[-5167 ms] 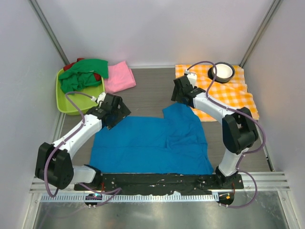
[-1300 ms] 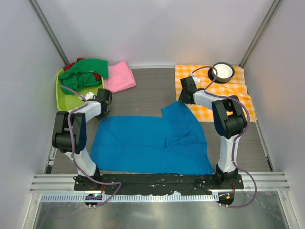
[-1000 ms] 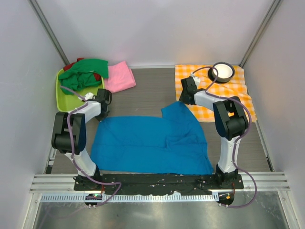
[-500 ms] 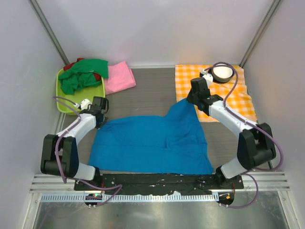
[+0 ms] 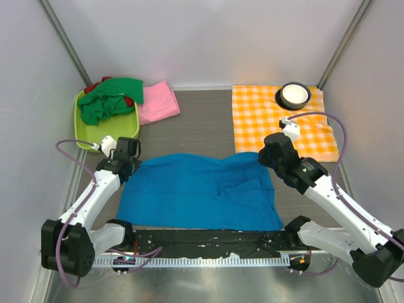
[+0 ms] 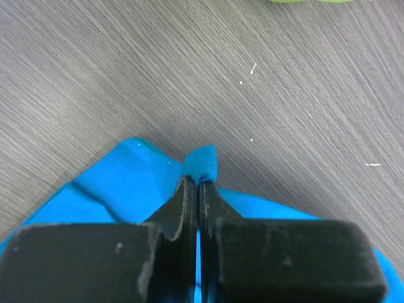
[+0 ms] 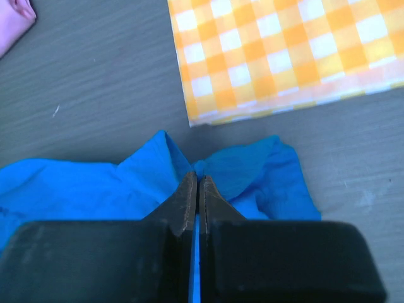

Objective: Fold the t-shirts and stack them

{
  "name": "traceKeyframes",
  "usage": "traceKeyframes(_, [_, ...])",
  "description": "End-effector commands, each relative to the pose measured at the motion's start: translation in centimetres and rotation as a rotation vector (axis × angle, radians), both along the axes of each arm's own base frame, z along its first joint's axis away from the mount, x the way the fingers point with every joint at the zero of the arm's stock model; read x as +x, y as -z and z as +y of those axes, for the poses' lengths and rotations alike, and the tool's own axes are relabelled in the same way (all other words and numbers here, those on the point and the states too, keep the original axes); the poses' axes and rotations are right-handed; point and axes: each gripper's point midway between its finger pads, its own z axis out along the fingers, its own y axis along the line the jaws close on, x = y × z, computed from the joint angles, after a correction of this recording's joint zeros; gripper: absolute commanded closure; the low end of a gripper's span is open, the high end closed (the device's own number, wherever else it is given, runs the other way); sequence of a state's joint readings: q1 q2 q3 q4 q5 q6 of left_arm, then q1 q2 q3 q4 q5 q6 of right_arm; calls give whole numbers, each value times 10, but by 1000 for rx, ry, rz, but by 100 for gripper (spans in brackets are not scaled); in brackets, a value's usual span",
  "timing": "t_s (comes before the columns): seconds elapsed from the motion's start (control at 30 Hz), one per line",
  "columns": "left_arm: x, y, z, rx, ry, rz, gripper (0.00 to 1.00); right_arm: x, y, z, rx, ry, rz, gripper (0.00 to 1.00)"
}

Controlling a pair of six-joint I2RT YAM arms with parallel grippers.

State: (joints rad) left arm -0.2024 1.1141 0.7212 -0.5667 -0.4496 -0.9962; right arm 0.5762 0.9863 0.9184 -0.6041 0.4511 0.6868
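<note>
A bright blue t-shirt (image 5: 199,192) lies spread over the middle of the table. My left gripper (image 5: 128,165) is shut on its far left corner, and blue cloth (image 6: 202,163) pokes out past the tips of my left gripper (image 6: 194,181). At the far right corner my right gripper (image 5: 266,156) pinches the blue t-shirt (image 7: 246,170) too; the right gripper (image 7: 194,178) has a bunched fold between its tips. A folded pink t-shirt (image 5: 158,102) lies at the back. The green t-shirt (image 5: 110,98) and a red t-shirt (image 5: 92,87) sit crumpled in the bin.
A lime green bin (image 5: 85,134) stands at the back left. An orange-and-white checked cloth (image 5: 278,120) covers the back right, with a dark bowl (image 5: 295,95) on it. The same cloth (image 7: 284,50) shows just beyond the right gripper. White walls enclose the table.
Both grippers, holding the shirt's far corners, have drawn back toward the near edge. The far edge of the blue shirt has come with them, and the right corner has been lifted higher.
</note>
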Motion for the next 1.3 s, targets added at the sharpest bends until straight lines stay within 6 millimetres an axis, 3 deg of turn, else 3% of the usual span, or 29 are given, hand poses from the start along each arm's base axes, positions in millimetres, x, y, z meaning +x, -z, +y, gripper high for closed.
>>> traceKeyframes(0.0, [-16,-4,8,18,-32,2,100,-40,18,-10,0,41,90,99])
traceKeyframes(0.3, [-35,-7,6,2,-3,24,100,-88,31,-23,35,26,182,99])
traceKeyframes(0.63, [-56,-3,8,-15,-29,69,100,-136,55,-21,47,-74,373,99])
traceKeyframes(0.83, [-67,-1,11,-4,-25,114,100,-174,88,-13,24,-191,567,99])
traceKeyframes(1.03, [-76,2,11,-7,-20,136,92,-197,92,-5,-23,-298,650,99])
traceKeyframes(1.17, [-77,2,9,-17,-7,119,90,-214,93,22,35,-435,710,99])
traceKeyframes(1.27, [-77,1,9,-12,0,123,90,-225,100,30,8,-468,743,99])
